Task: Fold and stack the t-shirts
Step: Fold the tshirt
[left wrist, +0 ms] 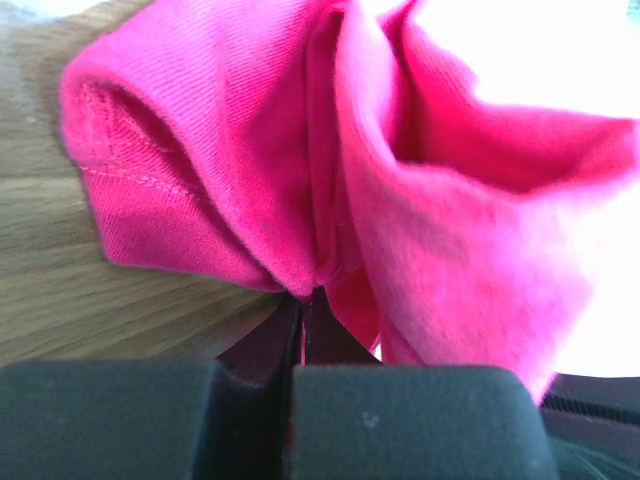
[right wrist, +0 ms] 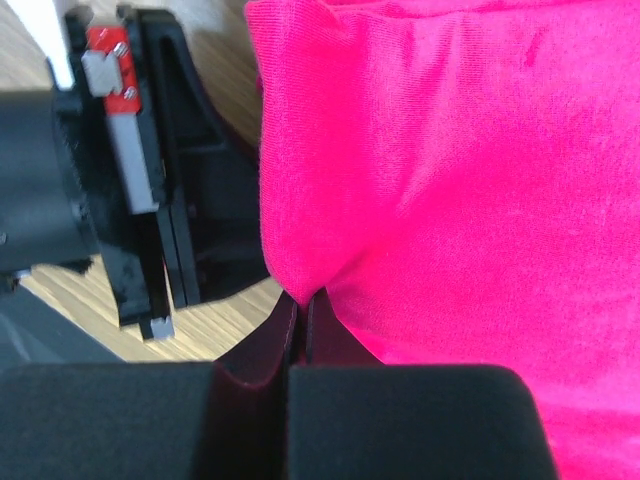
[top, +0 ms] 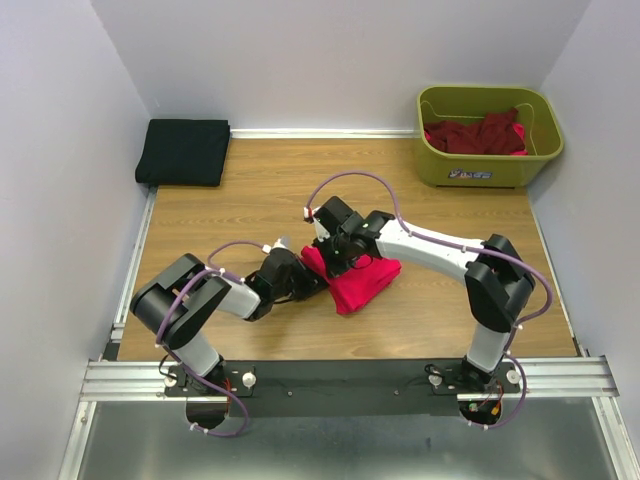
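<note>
The pink-red t-shirt [top: 362, 285] lies bunched in the middle of the table [top: 250, 200], with the left arm [top: 230, 295] and right arm [top: 430, 245] meeting at its left edge. Only the wrist views show the left jaws and right jaws each pinched shut on a fold of it. Overhead the arms hide those tips, and the wrist views crop the shirt's outline.

lab cell, white walls [top: 350, 50], aluminium rail [top: 560, 378]

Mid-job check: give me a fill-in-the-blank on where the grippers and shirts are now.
The left gripper and right gripper are both ____ on the pink-red t-shirt.
The folded black t-shirt lies at the far ____ corner of the table.
The maroon t-shirts lie in the olive-green tub, at the far ____ corner.
Missing: shut; left; right.
</note>
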`<state>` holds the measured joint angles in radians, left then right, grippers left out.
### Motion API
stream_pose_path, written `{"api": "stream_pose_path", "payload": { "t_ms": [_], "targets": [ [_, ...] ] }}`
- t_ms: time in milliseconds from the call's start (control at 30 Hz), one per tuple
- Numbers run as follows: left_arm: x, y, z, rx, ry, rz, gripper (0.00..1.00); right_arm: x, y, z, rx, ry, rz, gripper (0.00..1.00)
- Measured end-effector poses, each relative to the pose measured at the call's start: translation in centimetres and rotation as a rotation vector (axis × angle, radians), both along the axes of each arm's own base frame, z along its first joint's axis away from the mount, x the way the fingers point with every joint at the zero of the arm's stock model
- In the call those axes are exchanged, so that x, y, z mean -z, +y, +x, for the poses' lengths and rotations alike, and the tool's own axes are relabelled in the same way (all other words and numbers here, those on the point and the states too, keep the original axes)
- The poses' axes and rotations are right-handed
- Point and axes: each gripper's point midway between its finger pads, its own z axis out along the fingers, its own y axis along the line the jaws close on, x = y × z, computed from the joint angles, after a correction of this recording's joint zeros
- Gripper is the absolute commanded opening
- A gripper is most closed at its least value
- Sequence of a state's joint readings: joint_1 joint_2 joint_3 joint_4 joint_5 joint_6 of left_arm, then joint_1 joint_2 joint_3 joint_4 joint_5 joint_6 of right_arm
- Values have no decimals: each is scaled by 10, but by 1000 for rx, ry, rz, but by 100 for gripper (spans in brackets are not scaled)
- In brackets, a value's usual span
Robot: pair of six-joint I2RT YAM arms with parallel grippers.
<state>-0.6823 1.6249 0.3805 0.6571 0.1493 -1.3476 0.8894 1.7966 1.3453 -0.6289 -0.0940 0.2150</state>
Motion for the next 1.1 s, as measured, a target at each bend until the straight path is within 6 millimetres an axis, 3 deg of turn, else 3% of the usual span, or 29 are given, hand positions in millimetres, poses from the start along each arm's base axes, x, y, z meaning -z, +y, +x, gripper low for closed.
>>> {"api": "stream_pose_path", "payload": {
  "t_ms": [433,633,1000,1100],
  "targets": [
    [0,5,-4,-23,0,-19,0,12,14,2,113,44,63,1],
    [0,8,-9,-31,-4,-31,2,29,13,-4,133,70,80,1],
    [1,26,-21,-77,-7,-28,18,39,25,-9,137,88,187,1],
    [0,35,-30,-89,1,-24,25,44,25,-12,136,95,194,6]
  ]
}}
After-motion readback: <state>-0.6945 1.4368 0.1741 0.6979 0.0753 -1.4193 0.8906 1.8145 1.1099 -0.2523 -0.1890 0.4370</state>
